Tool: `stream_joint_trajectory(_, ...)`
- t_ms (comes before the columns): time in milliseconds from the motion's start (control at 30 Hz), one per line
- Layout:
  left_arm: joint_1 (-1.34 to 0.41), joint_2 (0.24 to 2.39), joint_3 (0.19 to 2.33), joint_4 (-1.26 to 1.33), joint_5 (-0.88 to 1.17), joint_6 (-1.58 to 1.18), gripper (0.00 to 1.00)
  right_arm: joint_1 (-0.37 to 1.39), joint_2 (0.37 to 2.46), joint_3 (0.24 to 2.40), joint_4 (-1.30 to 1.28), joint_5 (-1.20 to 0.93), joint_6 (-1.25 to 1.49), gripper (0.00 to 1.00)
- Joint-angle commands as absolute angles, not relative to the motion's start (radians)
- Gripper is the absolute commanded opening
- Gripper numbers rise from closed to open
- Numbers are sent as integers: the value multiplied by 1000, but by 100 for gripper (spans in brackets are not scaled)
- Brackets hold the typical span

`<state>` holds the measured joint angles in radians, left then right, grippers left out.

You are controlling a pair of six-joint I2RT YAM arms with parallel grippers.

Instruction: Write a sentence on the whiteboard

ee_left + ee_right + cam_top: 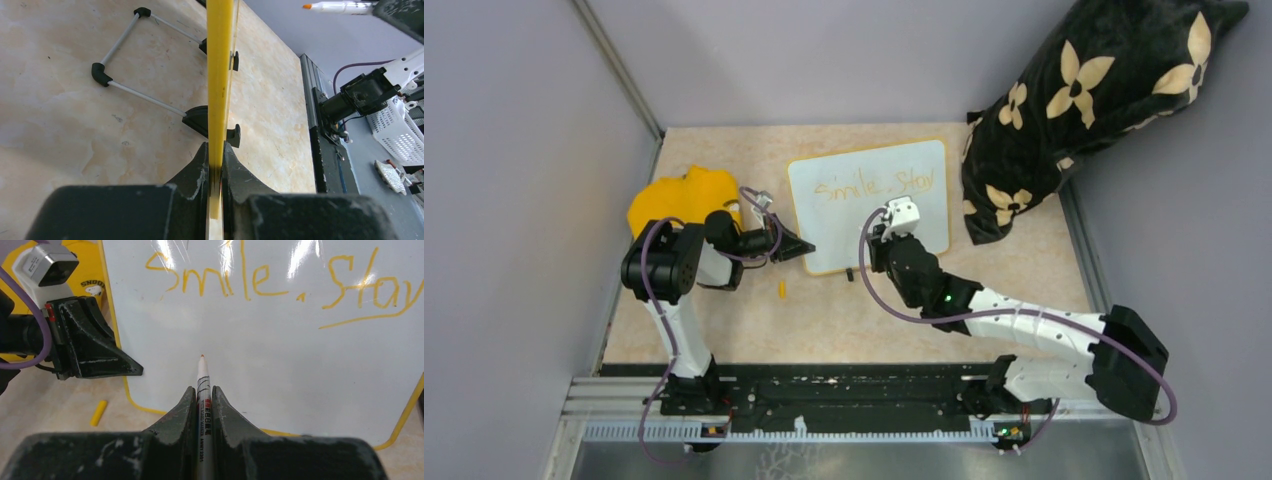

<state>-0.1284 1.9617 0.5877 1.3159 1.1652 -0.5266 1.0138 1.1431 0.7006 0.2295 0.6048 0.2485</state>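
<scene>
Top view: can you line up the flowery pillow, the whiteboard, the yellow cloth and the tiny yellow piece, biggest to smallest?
1. flowery pillow
2. whiteboard
3. yellow cloth (the left arm hides part)
4. tiny yellow piece

My left gripper (809, 247) blocks the left edge of the glossy white orange-framed whiteboard (844, 225); a black floral cushion (1074, 110) stands just beside its right edge. Bare beige worktop (824, 330) in front gives passage.
</scene>
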Motion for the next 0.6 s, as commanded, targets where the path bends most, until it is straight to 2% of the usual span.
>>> stream_joint_trajectory(0,-120,1997,587,1277,1120,-518,0,1029,1194,683,337,614,239,0)
stream_joint_trajectory(567,-121,2004,585,1295,1120,-529,0,1031,1434,841,463,513,274,0)
